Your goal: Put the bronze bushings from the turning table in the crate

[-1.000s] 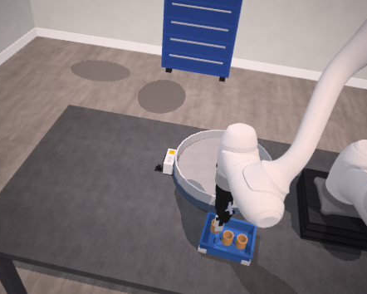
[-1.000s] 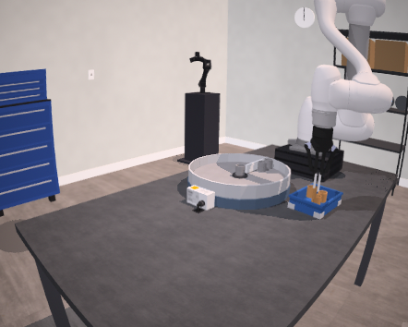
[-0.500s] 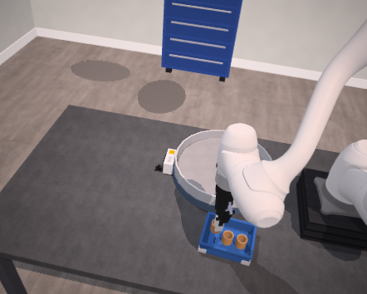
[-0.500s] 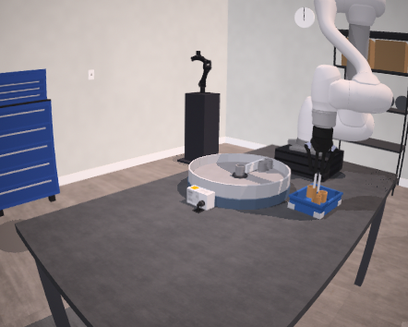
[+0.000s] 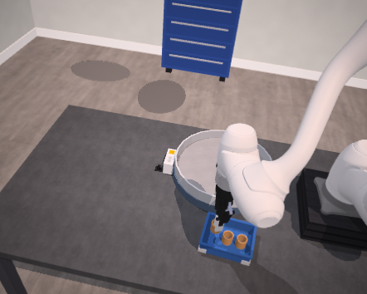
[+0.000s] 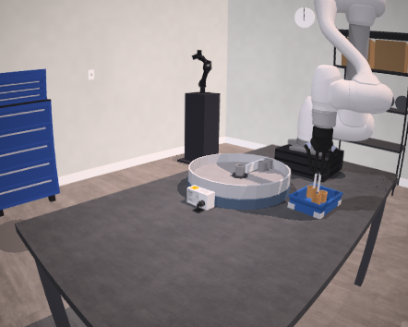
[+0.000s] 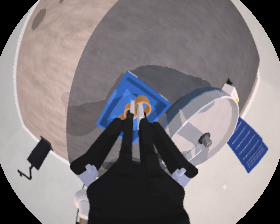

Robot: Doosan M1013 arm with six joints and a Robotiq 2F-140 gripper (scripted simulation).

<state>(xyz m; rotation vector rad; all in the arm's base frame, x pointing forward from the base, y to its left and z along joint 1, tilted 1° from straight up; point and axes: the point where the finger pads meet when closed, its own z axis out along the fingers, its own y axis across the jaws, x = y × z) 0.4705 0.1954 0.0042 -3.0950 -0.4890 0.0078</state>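
My gripper point(image 5: 218, 227) point(image 6: 317, 184) point(image 7: 135, 106) points down over the blue crate point(image 5: 224, 254) point(image 6: 305, 208) point(image 7: 128, 78). Its fingers are nearly together and shut on the wall of a bronze bushing point(image 5: 213, 227) point(image 6: 310, 190) point(image 7: 148, 103), which appears to hang a little above the crate floor. Two other bronze bushings stand beside it in the crate, the middle one point(image 5: 227, 238) point(image 6: 317, 199) and the right one point(image 5: 242, 242) point(image 6: 324, 196). Grey steel bushings point(image 6: 265, 164) are on the turning table point(image 5: 197, 155) point(image 6: 217, 172) point(image 7: 223, 117). The arm hides part of it in the top view.
The turning table's raised wall stands close behind the crate. A white sensor box point(image 5: 168, 161) point(image 6: 200, 198) sits against its outer side. A grey cylinder point(image 6: 240, 169) stands near its middle, beside a light bar. The robot's black base point(image 5: 309, 208) point(image 6: 332, 166) is beyond the crate.
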